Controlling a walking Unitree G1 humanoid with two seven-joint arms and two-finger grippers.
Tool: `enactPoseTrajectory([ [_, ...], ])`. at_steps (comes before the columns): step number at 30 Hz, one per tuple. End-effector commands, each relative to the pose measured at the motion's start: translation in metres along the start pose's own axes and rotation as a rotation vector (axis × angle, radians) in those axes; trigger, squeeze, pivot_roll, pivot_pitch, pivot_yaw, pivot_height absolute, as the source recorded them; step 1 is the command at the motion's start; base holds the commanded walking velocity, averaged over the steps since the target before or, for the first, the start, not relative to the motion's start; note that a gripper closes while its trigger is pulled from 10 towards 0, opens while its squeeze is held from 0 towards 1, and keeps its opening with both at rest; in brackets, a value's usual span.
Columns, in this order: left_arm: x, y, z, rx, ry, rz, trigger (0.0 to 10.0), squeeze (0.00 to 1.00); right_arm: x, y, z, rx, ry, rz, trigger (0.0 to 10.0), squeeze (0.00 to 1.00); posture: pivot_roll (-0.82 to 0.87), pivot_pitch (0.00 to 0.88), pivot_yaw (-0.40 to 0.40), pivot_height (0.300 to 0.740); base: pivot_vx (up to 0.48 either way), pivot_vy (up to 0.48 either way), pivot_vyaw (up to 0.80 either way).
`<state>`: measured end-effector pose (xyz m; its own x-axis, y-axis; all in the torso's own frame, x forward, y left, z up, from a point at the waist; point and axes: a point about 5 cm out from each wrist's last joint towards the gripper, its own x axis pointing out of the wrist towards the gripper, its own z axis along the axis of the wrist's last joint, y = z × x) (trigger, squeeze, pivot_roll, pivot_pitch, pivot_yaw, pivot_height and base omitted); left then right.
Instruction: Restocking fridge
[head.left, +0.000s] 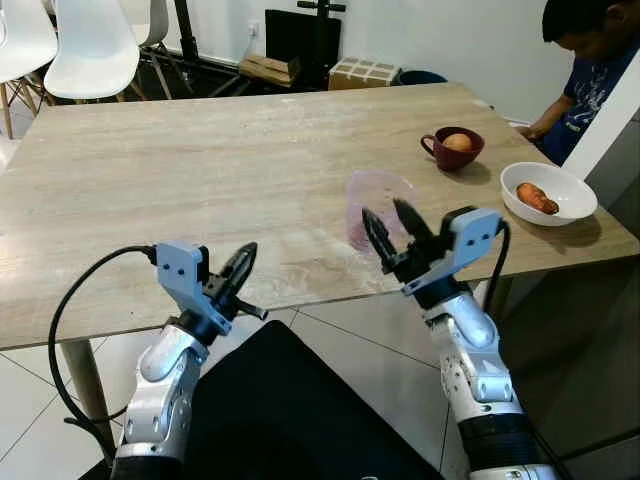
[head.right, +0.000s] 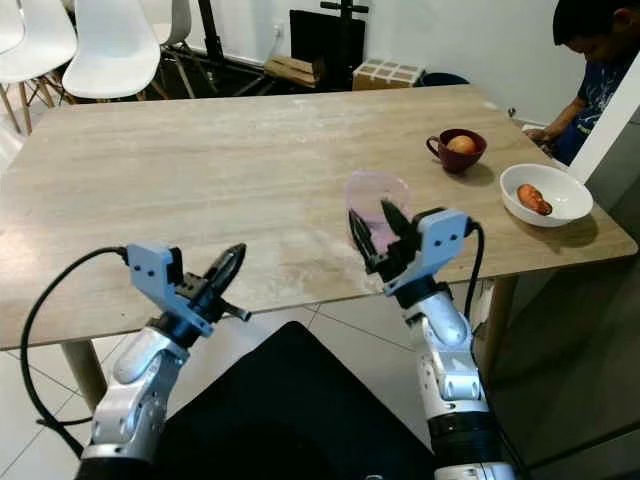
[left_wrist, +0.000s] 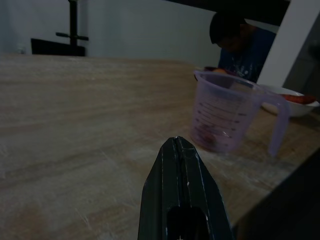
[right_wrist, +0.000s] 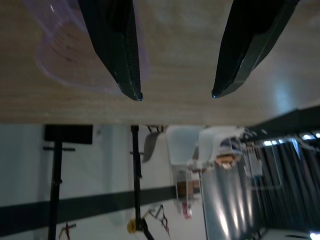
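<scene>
- The right hand (head.left: 392, 228) is held with fingers apart just beside the clear measuring jug (head.left: 377, 207), near the bench's (head.left: 200, 170) near edge.
- The left hand (head.left: 240, 272) is seen with fingers together, at the near edge.

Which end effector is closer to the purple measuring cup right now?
Right. The right end effector is open just in front of the measuring cup, near the table's front edge. The left end effector, shut, is well off to the cup's left at the table edge.
</scene>
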<state>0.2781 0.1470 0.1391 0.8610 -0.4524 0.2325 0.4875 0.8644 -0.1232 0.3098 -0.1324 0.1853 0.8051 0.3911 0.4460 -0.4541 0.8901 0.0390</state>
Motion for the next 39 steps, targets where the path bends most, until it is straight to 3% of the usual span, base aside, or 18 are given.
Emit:
enactPoseTrajectory([
  [1, -0.003, 0.0, -0.001, 0.004, 0.024, -0.023, 10.0, 0.0, 0.003, -0.008, 0.002, 0.017, -0.002, -0.04, 10.0, 0.0, -0.06, 0.114, -0.02, 0.74, 0.0, 0.0, 0.0],
  [5, -0.001, -0.003, -0.001, -0.006, 0.024, -0.037, 10.0, 0.0, 0.011, -0.025, -0.004, 0.015, 0.041, -0.089, 10.0, 0.02, -0.06, 0.118, -0.021, 0.74, 0.0, 0.0, 0.0],
  [6, 0.0, -0.004, -0.001, -0.009, 0.023, -0.037, 10.0, 0.0, 0.013, -0.03, -0.009, 0.024, 0.072, -0.089, 10.0, 0.88, -0.06, 0.118, -0.022, 0.74, 0.0, 0.0, 0.0],
  [8, 0.001, -0.004, -0.001, -0.011, 0.022, -0.037, 10.0, 0.0, 0.014, -0.034, -0.012, 0.033, 0.092, -0.089, 10.0, 0.88, -0.05, 0.121, -0.026, 0.74, 0.0, 0.0, 0.0],
  [9, 0.002, -0.004, 0.0, -0.015, 0.023, -0.039, 10.0, 0.0, 0.015, -0.036, -0.015, 0.046, 0.109, -0.077, 10.0, 1.0, -0.05, 0.125, -0.032, 0.74, 0.0, 0.0, 0.0],
  [17, 0.003, -0.006, 0.002, -0.026, 0.021, -0.047, 10.0, 0.0, 0.028, -0.049, -0.028, 0.035, 0.201, -0.087, 10.0, 1.0, -0.03, 0.145, -0.049, 0.74, 0.0, 0.0, 0.0],
  [18, 0.002, -0.007, 0.003, -0.03, 0.019, -0.044, 10.0, 0.0, 0.032, -0.054, -0.027, 0.04, 0.21, -0.103, 10.0, 0.0, -0.03, 0.15, -0.052, 0.74, 0.0, 0.0, 0.0],
  [30, -0.004, -0.007, 0.003, -0.041, 0.03, -0.042, 10.0, 0.0, 0.038, -0.071, -0.022, 0.018, 0.207, -0.111, 10.0, 0.0, -0.01, 0.15, -0.054, 0.74, 0.0, 0.0, 0.0],
  [39, -0.001, -0.01, 0.003, -0.058, 0.04, -0.089, 10.0, 0.0, 0.036, -0.095, 0.002, 0.02, 0.136, -0.102, 10.0, 0.0, -0.03, 0.144, -0.036, 0.74, 0.0, 0.0, 0.0],
])
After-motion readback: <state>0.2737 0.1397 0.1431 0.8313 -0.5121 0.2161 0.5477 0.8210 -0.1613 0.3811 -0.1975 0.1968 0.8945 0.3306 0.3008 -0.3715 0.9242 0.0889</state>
